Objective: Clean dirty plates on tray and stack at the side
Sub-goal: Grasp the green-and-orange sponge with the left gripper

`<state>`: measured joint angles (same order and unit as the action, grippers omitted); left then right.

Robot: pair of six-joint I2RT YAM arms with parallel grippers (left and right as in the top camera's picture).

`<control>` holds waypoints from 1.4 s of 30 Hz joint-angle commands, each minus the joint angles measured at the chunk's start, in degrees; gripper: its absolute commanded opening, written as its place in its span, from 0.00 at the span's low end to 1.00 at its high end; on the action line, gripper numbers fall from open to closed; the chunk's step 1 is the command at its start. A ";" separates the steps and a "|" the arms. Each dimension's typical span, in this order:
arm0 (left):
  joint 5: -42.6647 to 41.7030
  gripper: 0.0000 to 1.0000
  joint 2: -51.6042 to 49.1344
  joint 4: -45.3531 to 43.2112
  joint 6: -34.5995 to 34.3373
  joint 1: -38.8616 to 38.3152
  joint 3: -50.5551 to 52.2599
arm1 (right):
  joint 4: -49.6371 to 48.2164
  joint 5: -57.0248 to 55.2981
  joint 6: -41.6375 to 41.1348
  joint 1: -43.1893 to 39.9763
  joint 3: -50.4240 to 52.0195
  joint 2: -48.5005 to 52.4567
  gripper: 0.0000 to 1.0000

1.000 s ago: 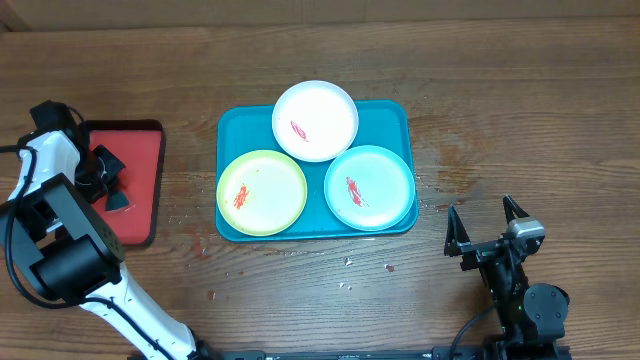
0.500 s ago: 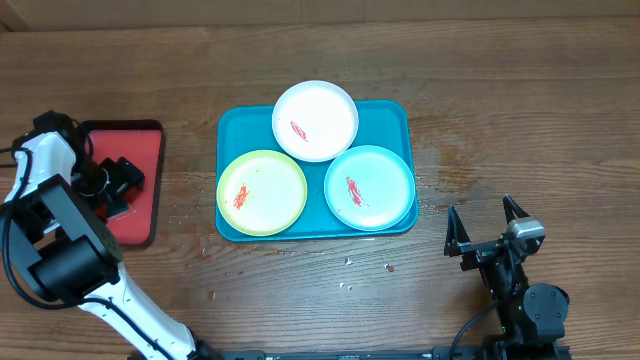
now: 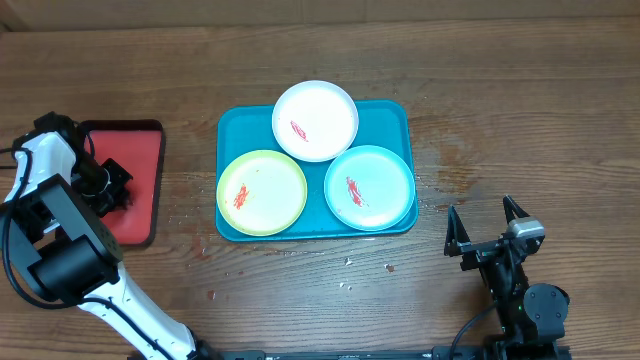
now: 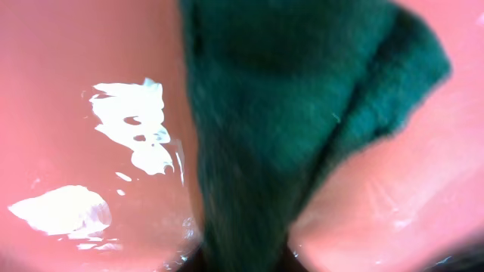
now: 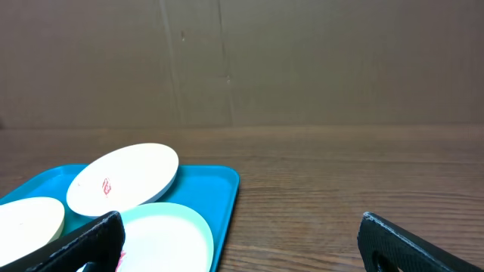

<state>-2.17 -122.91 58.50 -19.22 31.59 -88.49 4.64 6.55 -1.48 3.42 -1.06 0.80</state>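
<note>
The teal tray (image 3: 395, 112) holds three plates, each with a red smear: white (image 3: 315, 120) at the back, yellow-green (image 3: 262, 192) front left, pale aqua (image 3: 369, 187) front right. My left gripper (image 3: 108, 185) is down on the red tray (image 3: 140, 150), away to the left. Its jaws are opening slightly around a dark green scouring pad (image 4: 287, 98), which fills the left wrist view. My right gripper (image 3: 481, 210) stands open and empty above the table, right of the teal tray (image 5: 215, 181). It faces the back wall.
The red tray (image 4: 91, 60) has wet, shiny patches (image 4: 136, 128) beside the pad. Small crumbs and droplets (image 3: 348, 262) lie on the wooden table in front of the teal tray. A brown wall (image 5: 242, 60) stands behind the table.
The left gripper was closed at the dark pad on the red tray, then began to open. The right arm and the plates have not moved.
</note>
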 commanded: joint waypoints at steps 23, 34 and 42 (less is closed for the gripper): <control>8.28 0.04 -1.49 -15.21 1.25 -0.09 0.35 | -0.28 -0.70 0.02 -0.17 0.59 -0.63 1.00; 2.69 1.00 -1.49 -4.00 1.25 -0.11 0.35 | -0.28 -0.72 0.02 -0.17 0.59 -0.63 1.00; 0.66 0.22 -1.49 -1.44 1.25 -0.11 0.35 | -0.28 -0.70 0.02 -0.17 0.59 -0.63 1.00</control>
<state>-0.32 -123.13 57.06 -18.39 31.59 -89.12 4.67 6.52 -1.48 3.42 -1.06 0.80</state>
